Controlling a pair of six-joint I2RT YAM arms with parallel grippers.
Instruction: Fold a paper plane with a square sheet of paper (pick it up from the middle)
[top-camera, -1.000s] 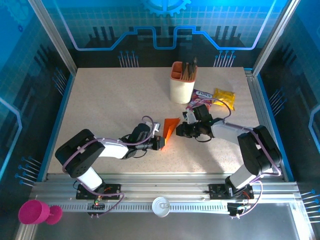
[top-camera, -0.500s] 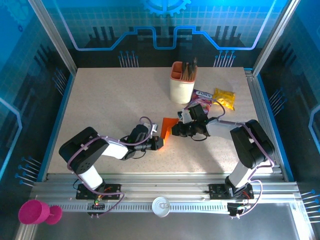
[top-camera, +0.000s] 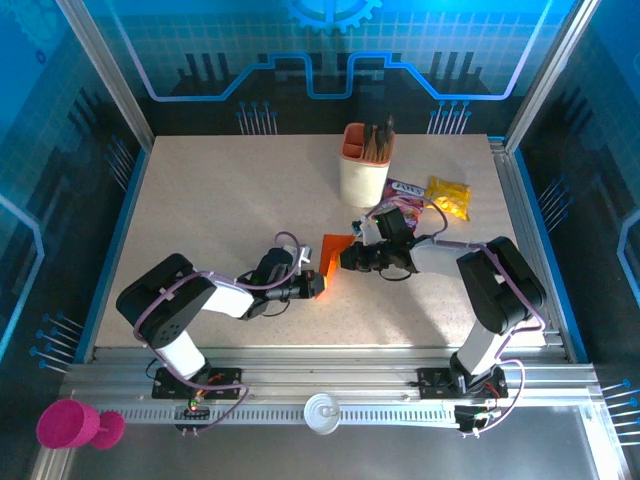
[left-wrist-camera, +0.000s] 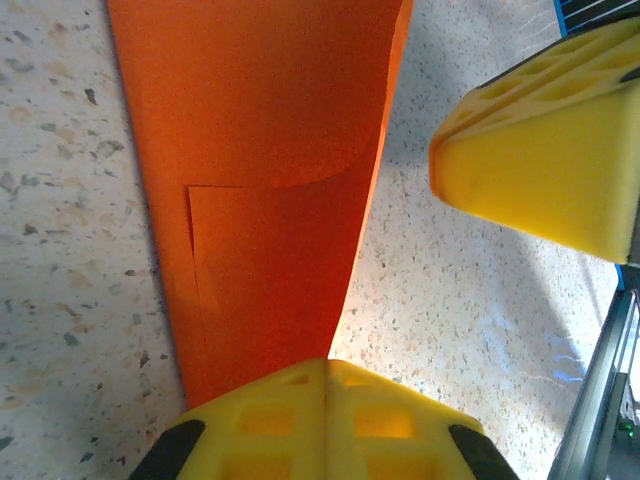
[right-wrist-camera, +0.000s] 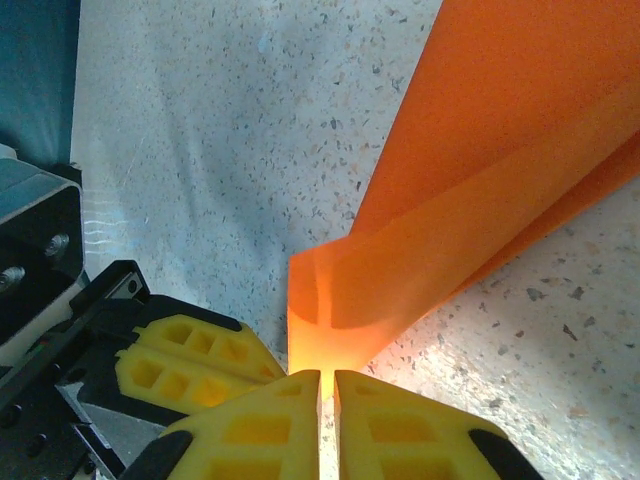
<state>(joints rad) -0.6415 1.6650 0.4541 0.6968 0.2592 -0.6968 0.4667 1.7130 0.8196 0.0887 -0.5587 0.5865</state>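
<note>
we can read only one word, and that roughly. the dark and pink snack packet, a little beyond the right gripper, carries pale lettering, which seems to say 'FOXS'. the yellow packet beside it, further to that gripper's right, has print we cannot read. far beyond the gripper, the top of the back wall bears a blue gear emblem.
</note>
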